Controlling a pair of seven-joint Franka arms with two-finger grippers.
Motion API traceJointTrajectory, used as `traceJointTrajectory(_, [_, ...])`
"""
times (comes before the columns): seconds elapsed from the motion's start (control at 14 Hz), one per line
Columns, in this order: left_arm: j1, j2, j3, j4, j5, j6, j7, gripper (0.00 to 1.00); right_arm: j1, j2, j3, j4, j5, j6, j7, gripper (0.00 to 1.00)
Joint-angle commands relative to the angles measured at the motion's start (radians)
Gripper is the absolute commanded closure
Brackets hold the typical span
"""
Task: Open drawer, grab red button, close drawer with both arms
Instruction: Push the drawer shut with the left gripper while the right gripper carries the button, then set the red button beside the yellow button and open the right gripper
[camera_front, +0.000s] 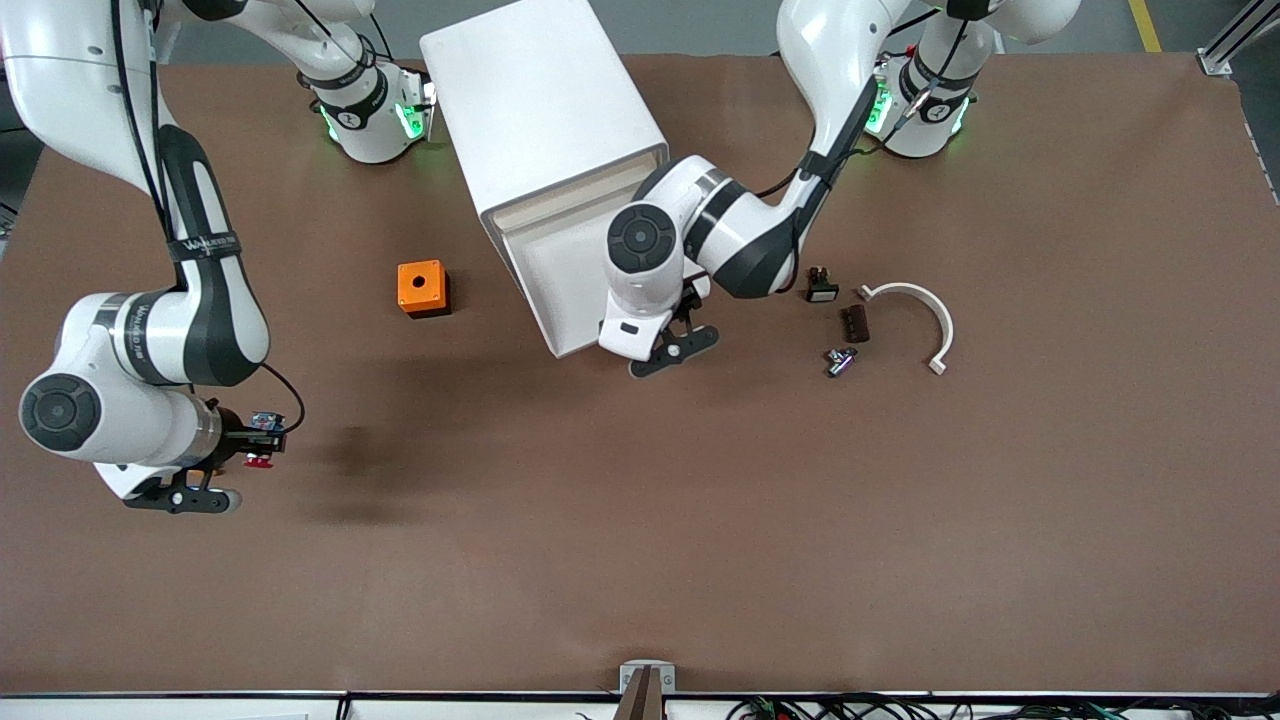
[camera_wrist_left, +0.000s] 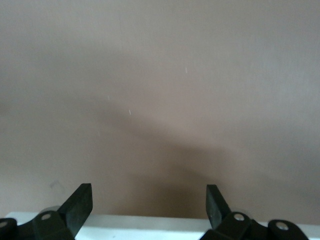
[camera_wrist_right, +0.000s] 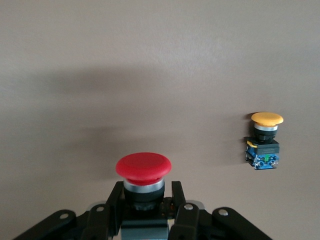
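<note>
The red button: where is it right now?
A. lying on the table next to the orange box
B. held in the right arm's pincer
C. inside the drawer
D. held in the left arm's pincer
B: the right pincer is shut on the red button, its cap poking out past the fingers, while the left pincer is open and empty.

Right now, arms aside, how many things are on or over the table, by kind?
Push-buttons: 2 (red button, yellow button)
Orange box: 1
White drawer cabinet: 1
White curved piece: 1
Small parts: 3 (black switch, brown block, metal part)
Total: 8
</note>
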Motion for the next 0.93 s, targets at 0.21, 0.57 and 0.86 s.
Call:
traceJointTrajectory(0.21, [-0.028, -0.006, -0.059, -0.018, -0.146, 0.004, -0.041, 0.00, -0.051, 0.084, 0.019, -0.005, -0.088, 0.091, -0.010, 0.82])
traceJointTrajectory(0.57, [-0.030, 0.017, -0.114, -0.017, -0.282, 0.027, -0.035, 0.00, -0.069, 0.101, 0.019, -0.103, -0.088, 0.290, -0.008, 0.82])
traceJointTrajectory(0.86, [-0.039, 0.017, -0.113, -0.015, -0.318, 0.027, -0.032, 0.00, -0.078, 0.109, 0.021, -0.132, -0.086, 0.371, -0.010, 0.80])
